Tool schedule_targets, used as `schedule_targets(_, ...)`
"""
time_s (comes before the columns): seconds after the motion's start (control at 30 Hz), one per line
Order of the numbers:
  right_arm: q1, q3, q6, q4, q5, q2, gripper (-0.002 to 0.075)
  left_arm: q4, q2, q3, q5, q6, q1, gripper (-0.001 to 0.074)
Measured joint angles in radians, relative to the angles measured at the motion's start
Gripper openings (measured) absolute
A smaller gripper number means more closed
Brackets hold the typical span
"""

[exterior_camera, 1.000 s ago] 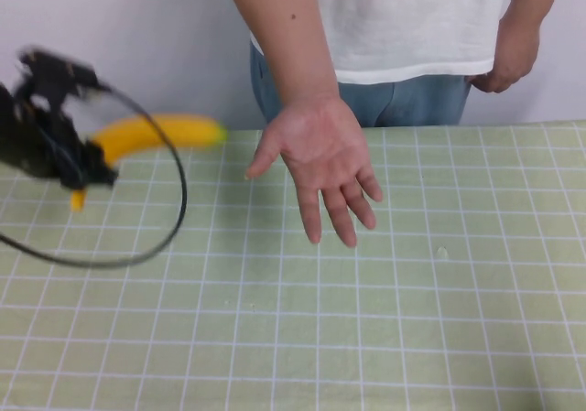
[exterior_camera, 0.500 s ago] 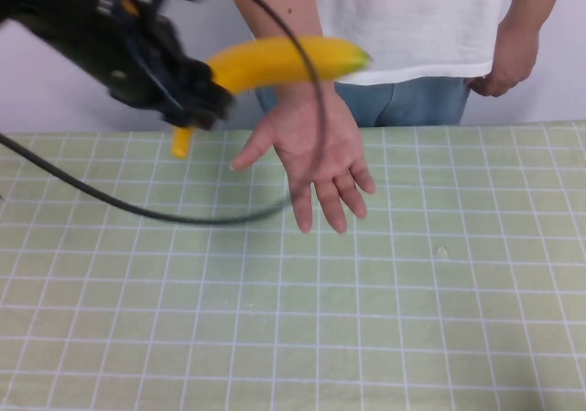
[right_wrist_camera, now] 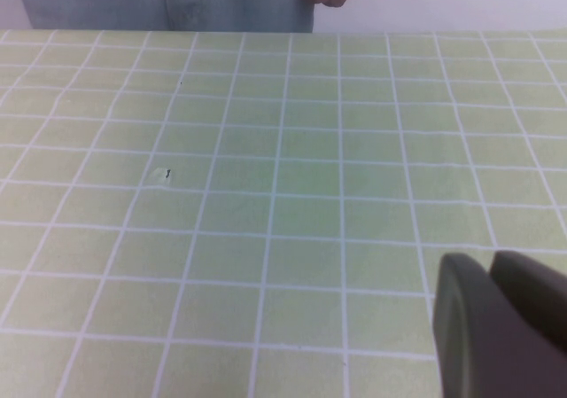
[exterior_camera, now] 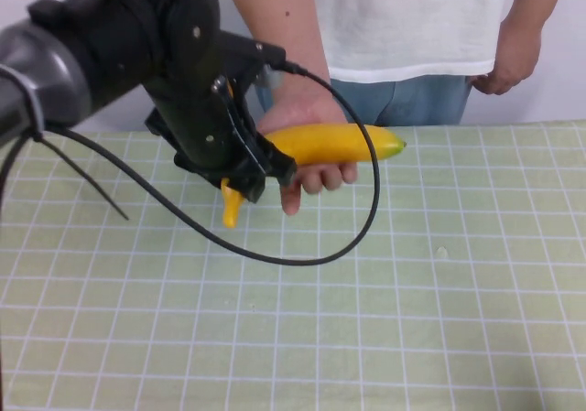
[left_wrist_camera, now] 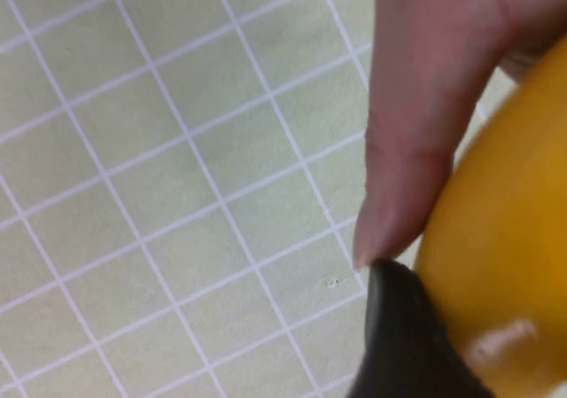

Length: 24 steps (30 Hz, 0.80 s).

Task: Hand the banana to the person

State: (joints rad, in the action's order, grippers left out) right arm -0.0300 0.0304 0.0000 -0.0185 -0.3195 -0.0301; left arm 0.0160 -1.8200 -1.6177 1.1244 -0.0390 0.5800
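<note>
In person's hand [exterior_camera: 307,146]: banana [exterior_camera: 334,143], also in left gripper [exterior_camera: 245,175].

The black left end effector [exterior_camera: 240,168] covers the glossy curved yellow banana [exterior_camera: 334,143] near its stem end. The person in white T-shirt [exterior_camera: 412,22] is cut off above the waist. Right end effector [right_wrist_camera: 500,327]: one blurred corner only.

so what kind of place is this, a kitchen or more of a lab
Likely a lab test bench: a green grid mat covers the table, the wall behind is bare, and the left gripper holds a banana at a person's hand. The right gripper hovers low over the mat.
</note>
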Motion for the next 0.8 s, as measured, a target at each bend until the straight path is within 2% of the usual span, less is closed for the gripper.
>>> schedule_targets(0.13, 0.0, 0.0, 0.0, 0.002, 0.0, 0.0, -0.0007, 0.006, -0.014, 0.0, -0.006, -0.004, 0.0, 0.0446)
schedule_targets(0.2, 0.0, 0.0, 0.0, 0.002, 0.0, 0.0, -0.0007, 0.009, -0.015, -0.004, -0.008, -0.013, 0.0, 0.0491)
schedule_targets(0.43, 0.0, 0.0, 0.0, 0.001, 0.0, 0.0, -0.0007, 0.017, -0.017, -0.119, 0.077, -0.04, 0.0, 0.0516)
schedule_targets(0.5, 0.0, 0.0, 0.0, 0.001, 0.0, 0.0, -0.0007, 0.02, -0.004, -0.148, 0.094, -0.049, 0.0, 0.0461)
schedule_targets(0.57, 0.0, 0.0, 0.0, -0.001, 0.0, 0.0, -0.0007, 0.021, 0.024, -0.152, 0.1, -0.058, 0.0, 0.033)
schedule_targets(0.63, 0.0, 0.0, 0.0, -0.001, 0.0, 0.0, -0.0007, 0.025, 0.071, -0.152, 0.109, -0.067, 0.0, 0.0151)
schedule_targets(0.7, 0.0, 0.0, 0.0, -0.001, 0.0, 0.0, -0.0007, 0.039, 0.128, -0.147, 0.111, -0.067, 0.0, 0.0071)
schedule_targets(0.8, 0.0, 0.0, 0.0, -0.001, 0.0, 0.0, -0.0007, 0.067, 0.24, -0.109, 0.113, -0.051, 0.0, 0.002)
